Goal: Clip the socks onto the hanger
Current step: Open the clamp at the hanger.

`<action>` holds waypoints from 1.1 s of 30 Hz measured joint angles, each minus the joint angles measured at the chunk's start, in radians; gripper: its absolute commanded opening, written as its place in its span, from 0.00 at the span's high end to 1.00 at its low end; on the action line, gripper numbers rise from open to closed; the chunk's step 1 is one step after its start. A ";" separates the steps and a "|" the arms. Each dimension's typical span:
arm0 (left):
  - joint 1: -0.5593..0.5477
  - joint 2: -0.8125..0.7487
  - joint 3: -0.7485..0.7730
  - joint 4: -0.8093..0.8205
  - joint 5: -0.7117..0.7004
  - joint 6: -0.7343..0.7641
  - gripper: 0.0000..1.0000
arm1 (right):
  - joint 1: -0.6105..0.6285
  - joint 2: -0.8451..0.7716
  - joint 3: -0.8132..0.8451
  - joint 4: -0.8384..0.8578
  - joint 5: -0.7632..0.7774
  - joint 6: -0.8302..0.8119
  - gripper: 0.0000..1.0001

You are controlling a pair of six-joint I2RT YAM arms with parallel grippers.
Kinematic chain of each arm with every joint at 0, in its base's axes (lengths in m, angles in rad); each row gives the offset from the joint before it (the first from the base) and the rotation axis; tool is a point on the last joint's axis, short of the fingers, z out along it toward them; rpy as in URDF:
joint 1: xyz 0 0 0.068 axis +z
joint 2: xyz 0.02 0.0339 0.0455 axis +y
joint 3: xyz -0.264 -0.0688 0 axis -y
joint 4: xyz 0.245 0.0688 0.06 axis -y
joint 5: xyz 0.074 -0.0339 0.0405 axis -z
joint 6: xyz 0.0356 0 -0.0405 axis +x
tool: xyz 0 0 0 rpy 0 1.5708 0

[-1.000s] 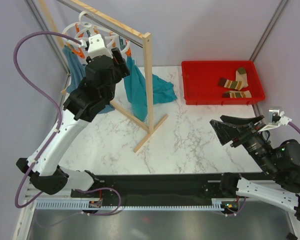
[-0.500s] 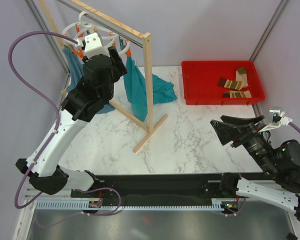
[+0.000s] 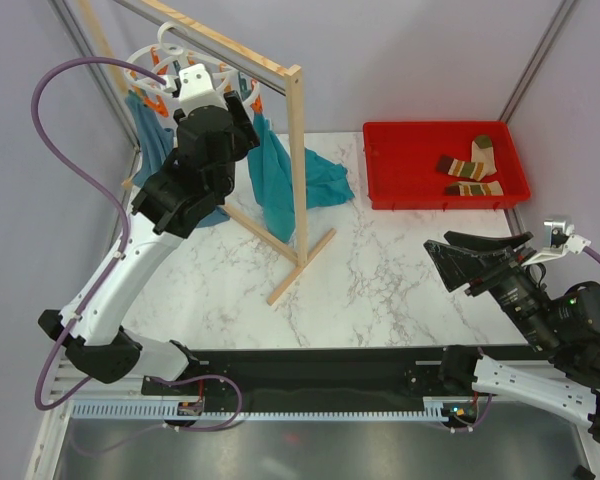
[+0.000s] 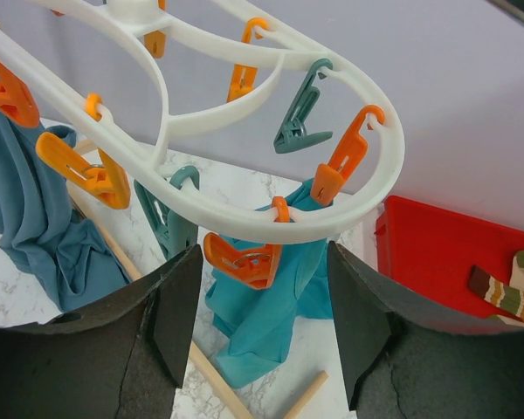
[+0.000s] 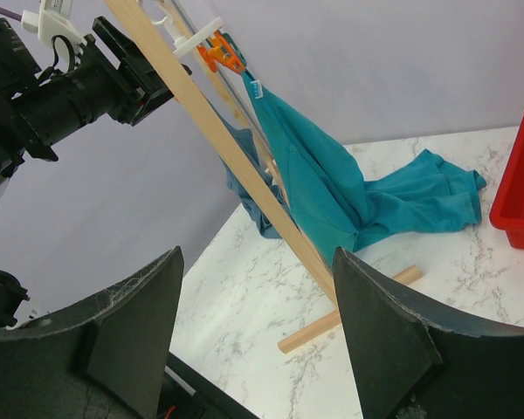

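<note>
Two striped socks (image 3: 470, 168) lie in the red tray (image 3: 380, 190) at the back right; one also shows in the left wrist view (image 4: 506, 292). The white hanger (image 3: 162, 48) with orange clips hangs on the rail at the back left. My left gripper (image 3: 242, 112) is raised to the hanger, open and empty. In the left wrist view (image 4: 262, 288) its jaws stand on either side of an orange clip (image 4: 243, 260) under the hanger's ring (image 4: 271, 223), not touching it. My right gripper (image 3: 442, 256) is open and empty above the table's right front, as the right wrist view (image 5: 256, 288) shows.
A wooden rail-and-post rack (image 3: 296, 160) stands at the back left, its foot (image 3: 300, 265) reaching toward the table's middle. Teal cloths (image 3: 280, 185) hang from it and drape onto the marble table (image 3: 380, 290). Teal clips (image 4: 299, 122) also hang on the hanger.
My left gripper has barely moved. The right arm has barely moved. The socks have not moved.
</note>
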 measured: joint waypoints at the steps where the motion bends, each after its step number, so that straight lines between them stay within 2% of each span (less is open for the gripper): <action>1: 0.000 0.001 0.000 0.000 0.000 0.000 0.34 | 0.000 0.000 0.000 0.000 0.000 0.000 0.22; 20: 0.004 0.006 -0.016 0.079 -0.028 0.047 0.39 | 0.000 0.000 -0.001 0.000 0.000 -0.001 0.22; 33: 0.017 0.006 -0.084 0.119 -0.030 0.057 0.38 | 0.000 0.006 -0.001 0.000 0.000 -0.001 0.23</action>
